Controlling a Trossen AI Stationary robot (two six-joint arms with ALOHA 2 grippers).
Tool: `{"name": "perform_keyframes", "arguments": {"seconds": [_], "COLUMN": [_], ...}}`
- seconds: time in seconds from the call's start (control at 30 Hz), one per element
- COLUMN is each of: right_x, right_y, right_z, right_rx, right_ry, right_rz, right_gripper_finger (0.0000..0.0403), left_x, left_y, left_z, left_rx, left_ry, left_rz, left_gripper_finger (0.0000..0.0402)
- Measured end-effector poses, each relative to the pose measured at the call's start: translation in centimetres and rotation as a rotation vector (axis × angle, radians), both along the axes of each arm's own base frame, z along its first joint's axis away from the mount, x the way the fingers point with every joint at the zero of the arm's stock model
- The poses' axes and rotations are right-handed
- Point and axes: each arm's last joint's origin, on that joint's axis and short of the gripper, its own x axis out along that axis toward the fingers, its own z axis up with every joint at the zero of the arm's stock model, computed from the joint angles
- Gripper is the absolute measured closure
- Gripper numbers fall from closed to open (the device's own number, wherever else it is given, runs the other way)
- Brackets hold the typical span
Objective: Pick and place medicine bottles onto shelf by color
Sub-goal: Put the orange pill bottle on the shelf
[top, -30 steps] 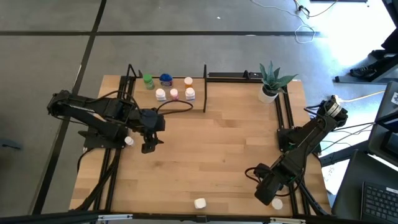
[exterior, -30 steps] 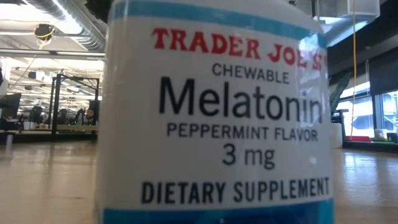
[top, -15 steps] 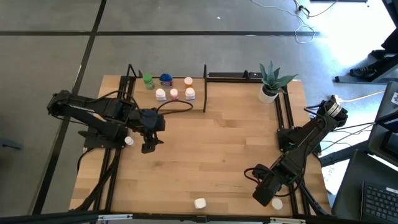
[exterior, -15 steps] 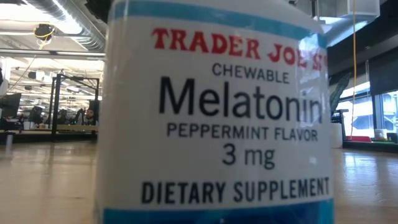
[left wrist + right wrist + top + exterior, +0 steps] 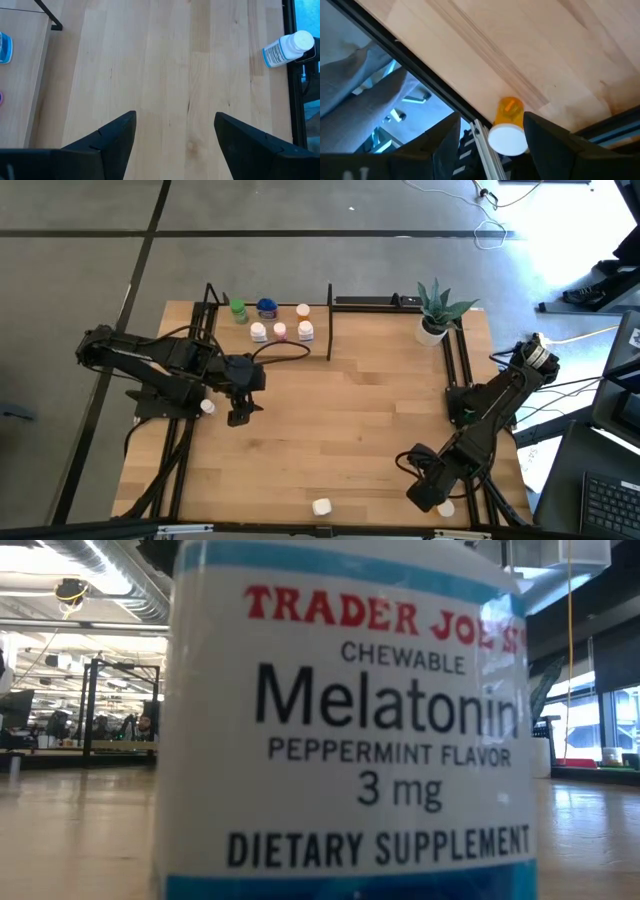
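Right claw (image 5: 492, 132), released, hovers near an orange white-capped bottle (image 5: 508, 125) at the desk (image 5: 360, 410) edge; left claw (image 5: 175, 131) released over bare desk.

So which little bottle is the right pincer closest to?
The orange bottle with the white cap, standing at the table's near right corner. It sits below the open right pincer's fingers; the other bottles are far off, most on the shelf.
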Motion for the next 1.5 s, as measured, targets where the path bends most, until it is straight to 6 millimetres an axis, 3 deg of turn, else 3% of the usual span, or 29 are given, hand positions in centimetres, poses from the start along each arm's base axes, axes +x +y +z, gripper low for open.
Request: {"name": "perform_keyframes", "arguments": {"seconds": [1.2, 1.33, 1.5], "right_x": [0.27, 0.25, 0.15], "right_y": [0.03, 0.05, 0.18], "right_z": [0.03, 0.04, 0.05], "right_rx": [-0.02, -0.02, -0.018], "right_ry": [-0.054, -0.054, -0.059], "right_rz": [-0.018, -0.017, -0.01], "right_gripper_finger": [0.0183, 0.0156, 0.0086], "left_x": [0.0, 0.0, 0.0], "left_y": [-0.01, -0.01, -0.01], "left_z": [0.0, 0.0, 0.0], "left_rx": [0.0, 0.0, 0.0], "left_ry": [0.0, 0.0, 0.0], "left_rz": [0.0, 0.0, 0.0], "left_gripper_finger": [0.0138, 0.0138, 0.0138]}}
